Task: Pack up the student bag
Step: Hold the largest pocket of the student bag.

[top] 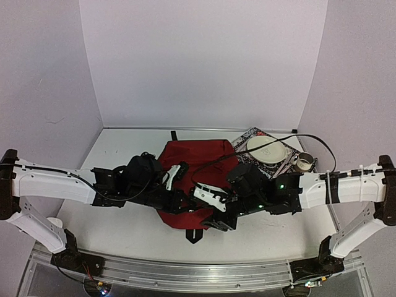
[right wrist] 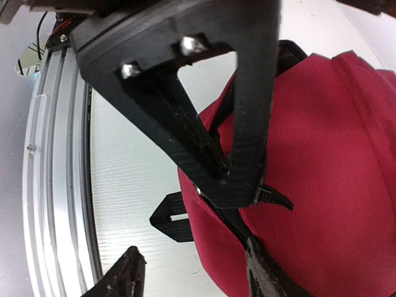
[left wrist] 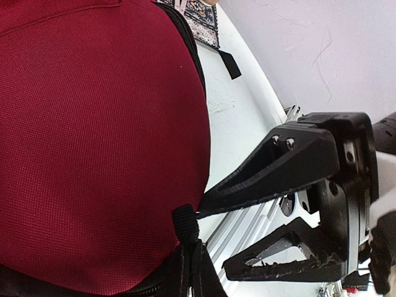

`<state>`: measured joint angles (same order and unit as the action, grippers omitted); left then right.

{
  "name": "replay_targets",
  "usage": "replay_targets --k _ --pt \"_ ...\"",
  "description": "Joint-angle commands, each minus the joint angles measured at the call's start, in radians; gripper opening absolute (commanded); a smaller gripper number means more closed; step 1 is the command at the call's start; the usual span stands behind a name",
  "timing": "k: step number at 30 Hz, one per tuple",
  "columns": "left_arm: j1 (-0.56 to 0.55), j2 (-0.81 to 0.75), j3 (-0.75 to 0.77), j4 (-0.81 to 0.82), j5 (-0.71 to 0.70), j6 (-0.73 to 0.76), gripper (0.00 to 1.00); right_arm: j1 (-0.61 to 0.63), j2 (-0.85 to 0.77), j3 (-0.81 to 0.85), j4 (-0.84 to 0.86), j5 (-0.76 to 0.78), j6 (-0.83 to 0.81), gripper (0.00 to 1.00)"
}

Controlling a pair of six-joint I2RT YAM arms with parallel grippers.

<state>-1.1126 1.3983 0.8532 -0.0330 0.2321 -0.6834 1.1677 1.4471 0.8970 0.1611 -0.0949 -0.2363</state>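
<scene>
- Student bag: lies flat, ctr of table, between both arms.
- L gripper: jaws together, by black loop at bag edge; grip on it unclear.
- R gripper: jaws apart over bag's near edge.

A black-and-white patterned mat is laid at the far right of the white counter. A white plate is set on the mat. A small round cup is placed at the mat's right edge, just beside the plate.
</scene>
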Motion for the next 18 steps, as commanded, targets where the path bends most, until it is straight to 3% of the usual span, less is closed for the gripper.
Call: replay_targets --k 1,5,9,12,16,18 --pt "-0.003 -0.004 0.013 0.054 0.018 -0.013 0.0 0.036 0.009 0.049 0.017 0.128 -0.083 0.58" --pt "-0.003 -0.021 0.005 0.056 0.024 -0.014 0.0 0.045 0.069 0.064 0.027 0.199 -0.108 0.56" --pt "-0.003 -0.049 -0.01 0.056 0.033 -0.013 0.0 0.047 0.104 0.058 0.076 0.236 -0.126 0.46" --pt "-0.003 -0.077 -0.03 0.055 0.015 -0.018 0.0 0.049 0.129 0.066 0.078 0.251 -0.132 0.33" --pt "0.008 -0.097 -0.041 0.0 -0.058 -0.022 0.0 0.05 0.117 0.062 0.062 0.235 -0.124 0.02" --pt "0.025 -0.102 -0.044 -0.045 -0.103 -0.021 0.0 0.052 0.093 0.055 0.038 0.23 -0.119 0.0"
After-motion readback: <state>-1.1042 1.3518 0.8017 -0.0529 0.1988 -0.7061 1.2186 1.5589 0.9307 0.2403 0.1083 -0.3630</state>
